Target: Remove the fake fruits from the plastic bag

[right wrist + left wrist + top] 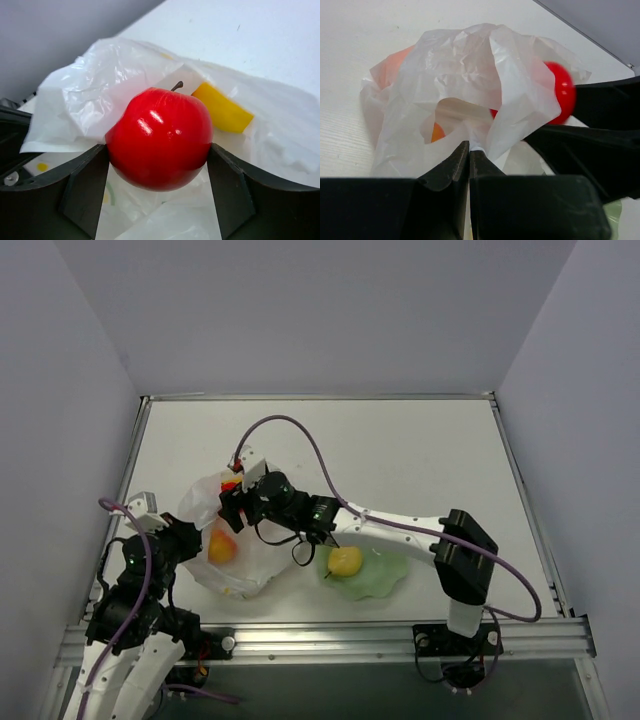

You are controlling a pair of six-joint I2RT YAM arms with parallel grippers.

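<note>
**Surface Finish Findings**

Plastic bag (470, 75): thin translucent film, crinkled, faint sheen. Red apple (160, 140): plastic, high gloss, smooth. Yellow fruit (222, 110) at its two o'clock: smooth, satin. Right gripper (159, 150) fingers (85, 185): matt black. Table (400, 450): matt white.

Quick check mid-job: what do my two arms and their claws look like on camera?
The left arm and right arm are white links with black joint housings. A purple cable loops over the right arm; a second purple cable follows the left arm. The left claw and right claw have matte black fingers. No markings show.
</note>
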